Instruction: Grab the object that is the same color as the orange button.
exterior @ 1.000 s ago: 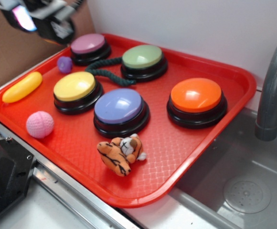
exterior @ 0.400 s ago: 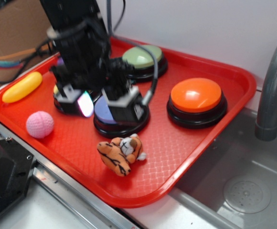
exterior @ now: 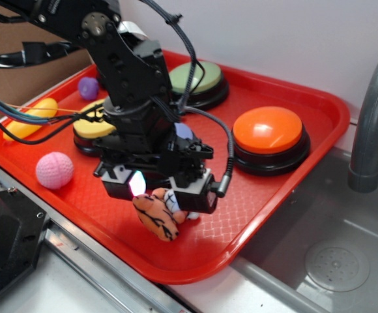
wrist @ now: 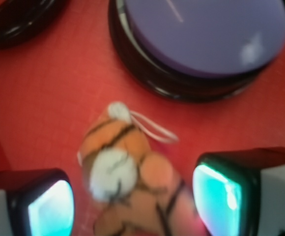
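Wrist view: your gripper (wrist: pixel 132 201) is spread wide w/ nothing held; plush tiger (wrist: pixel 128 177) sits btwn fingers, purple button (wrist: pixel 206 34) at 12 o'clock.

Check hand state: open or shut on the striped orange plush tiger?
Open. In the wrist view both fingers flank the striped orange plush tiger with gaps.

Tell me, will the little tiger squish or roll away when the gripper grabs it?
The tiger looks like soft plush, so it will probably squash a bit between the gripper fingers rather than slip. It lies flat and lumpy on the red tray, so it likely won't roll. It looks small and stuffed, so probably light.
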Action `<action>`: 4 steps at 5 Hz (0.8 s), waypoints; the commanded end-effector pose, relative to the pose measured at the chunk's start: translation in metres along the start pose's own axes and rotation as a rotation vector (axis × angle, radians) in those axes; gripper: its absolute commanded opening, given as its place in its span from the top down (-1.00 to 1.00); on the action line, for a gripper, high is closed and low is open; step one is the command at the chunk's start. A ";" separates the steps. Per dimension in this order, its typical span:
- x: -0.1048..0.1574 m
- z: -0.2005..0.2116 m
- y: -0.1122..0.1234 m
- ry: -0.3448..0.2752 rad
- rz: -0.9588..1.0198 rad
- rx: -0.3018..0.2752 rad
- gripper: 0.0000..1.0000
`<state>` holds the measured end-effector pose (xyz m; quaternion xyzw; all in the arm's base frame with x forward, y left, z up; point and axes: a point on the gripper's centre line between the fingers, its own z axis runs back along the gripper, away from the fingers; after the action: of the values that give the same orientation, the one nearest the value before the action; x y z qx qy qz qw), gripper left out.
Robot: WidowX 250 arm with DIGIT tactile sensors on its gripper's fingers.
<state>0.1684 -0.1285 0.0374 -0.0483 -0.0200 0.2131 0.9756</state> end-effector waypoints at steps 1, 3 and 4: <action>0.004 -0.004 -0.005 -0.030 0.060 -0.015 1.00; 0.008 -0.006 -0.003 -0.013 0.019 -0.011 1.00; 0.012 0.000 -0.005 -0.031 -0.019 -0.007 1.00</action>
<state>0.1713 -0.1267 0.0288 -0.0310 -0.0196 0.1984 0.9794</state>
